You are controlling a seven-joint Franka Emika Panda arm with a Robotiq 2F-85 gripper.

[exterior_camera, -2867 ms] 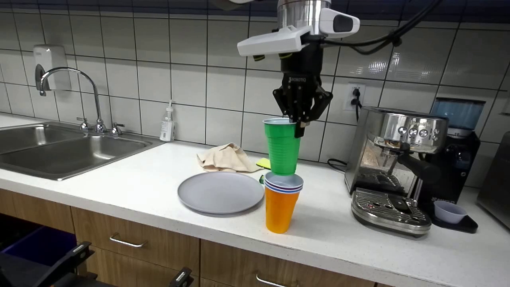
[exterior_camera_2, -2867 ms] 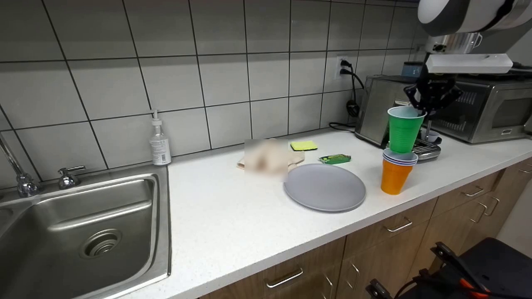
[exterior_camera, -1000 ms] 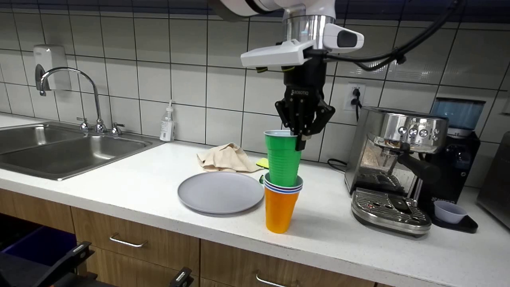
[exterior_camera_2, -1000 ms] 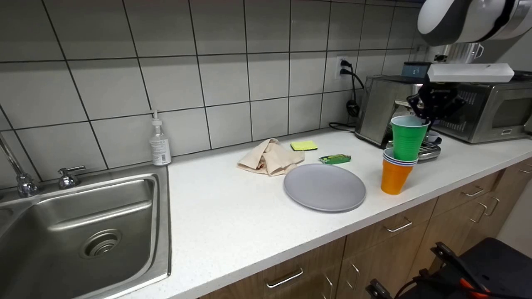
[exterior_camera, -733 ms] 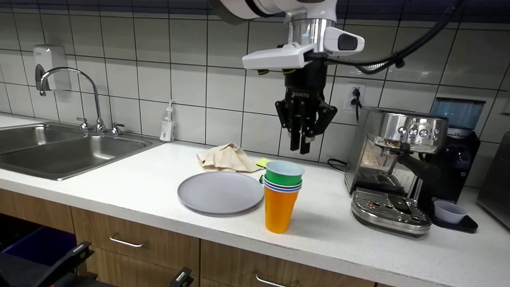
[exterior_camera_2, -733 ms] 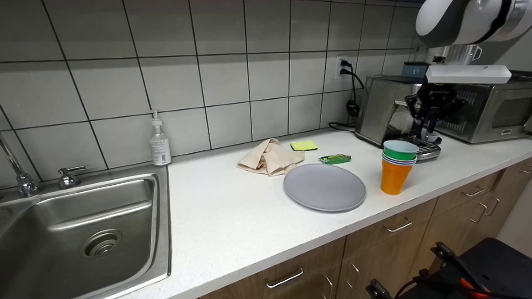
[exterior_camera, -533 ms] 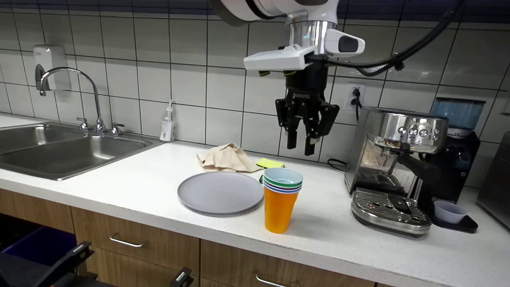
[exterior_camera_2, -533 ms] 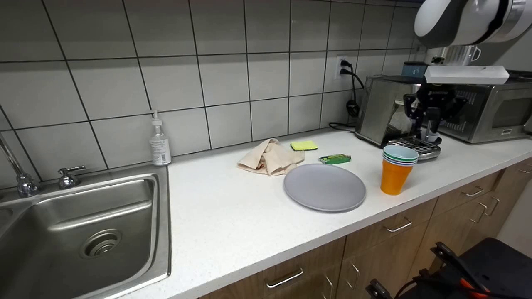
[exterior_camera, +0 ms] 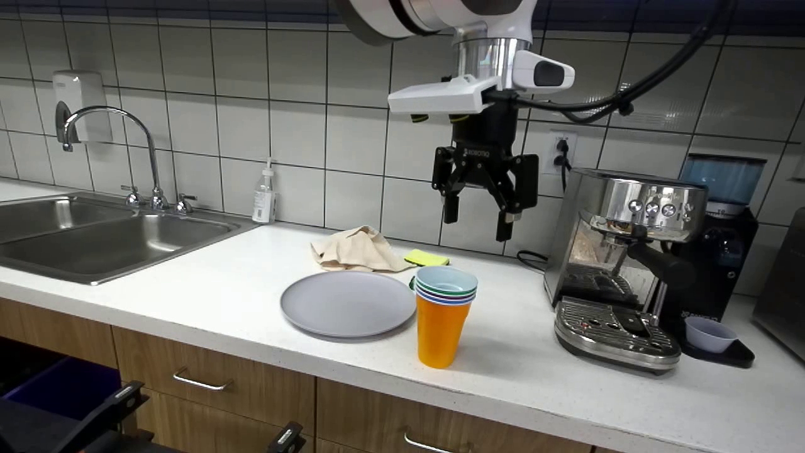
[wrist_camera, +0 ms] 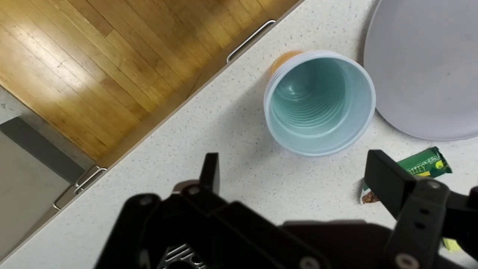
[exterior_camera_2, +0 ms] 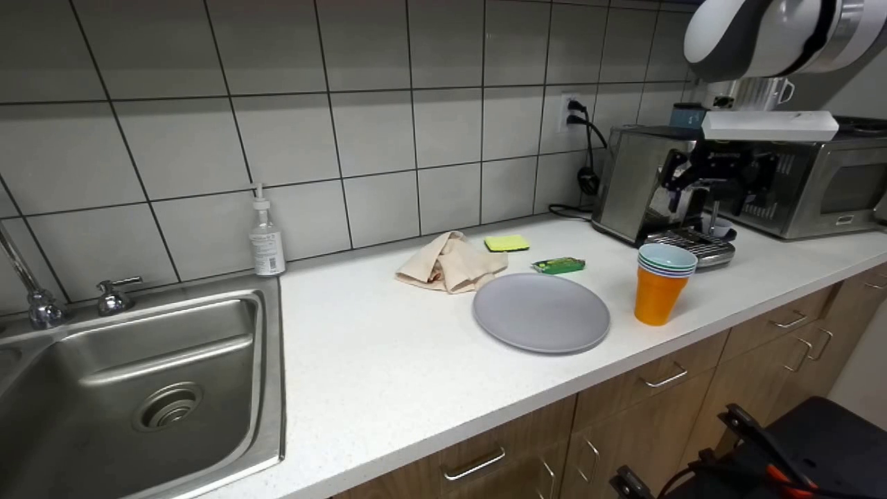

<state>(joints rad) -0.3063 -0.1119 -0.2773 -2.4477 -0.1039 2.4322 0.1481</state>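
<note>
gripping nothing, the wide-spread claw (exterior_camera: pixel 477 226) hangs near cups (exterior_camera: pixel 442 331) whose ribbed inside (wrist_camera: pixel 310 111) only the wrist view shows.

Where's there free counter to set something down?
There's wide bare counter between the sink and the plate, and a smaller patch between the stacked cups and the coffee machine. It's crowded between the plate and the tiled wall: cloth, sponge, green packet.

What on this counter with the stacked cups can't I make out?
Inner cups: lower outsides hidden by the orange cup, both exterior views.
Green packet: print partly blocked by the hand, wrist view.
Bottle: label too small to read, both exterior views.
Microwave: cut by right edge, both exterior views.
</note>
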